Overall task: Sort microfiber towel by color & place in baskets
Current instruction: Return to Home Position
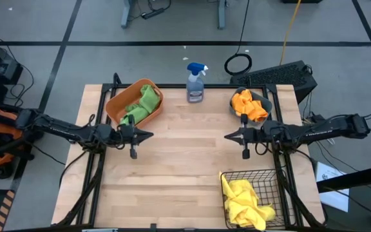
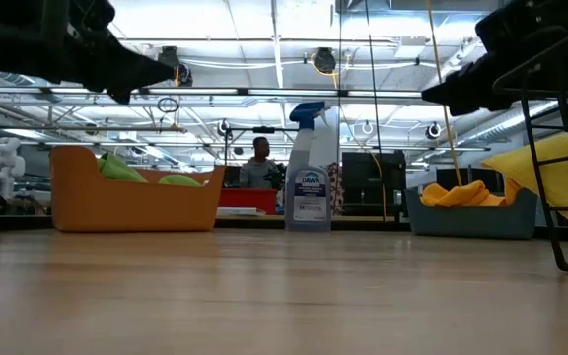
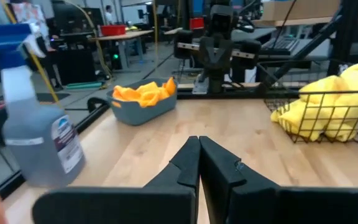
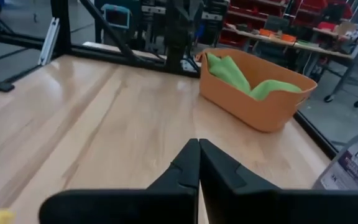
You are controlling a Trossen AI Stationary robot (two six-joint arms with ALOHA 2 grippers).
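**Towels sorted by colour into three containers; both arms raised and empty**

Taking the worktop (image 1: pixel 185 167) from above as a clock face, with twelve at its far edge: the green towels (image 1: pixel 148 100) lie bunched in the orange tub (image 2: pixel 131 207) at about ten o'clock; the orange towels (image 1: pixel 250 105) fill the teal bin (image 2: pixel 471 219) at about two o'clock; the yellow towels (image 1: pixel 247 200) are heaped in the black wire basket (image 1: pixel 266 180) at about five o'clock, at the near right corner, with some yellow cloth spilling over its near edge. No towel lies loose on the wood.

A clear spray bottle (image 1: pixel 196 82) with a blue top stands upright at twelve o'clock, between the tub and the bin and apart from both.

The left gripper (image 1: pixel 149 135) is just near of the orange tub, toward nine o'clock of the centre, and points toward three; its fingers are clenched together and carry nothing. The right gripper (image 1: pixel 227 136) is just near of the teal bin, toward three o'clock of the centre, and points toward nine; it too is clenched and empty. The two tips face each other across the bare middle of the worktop, well apart; seen from worktop height, both arms hang high above the wood, touching nothing.

Beyond the far edge, in the room behind, a person (image 2: pixel 260 158) shows above the worktop, between the tub and the bottle.
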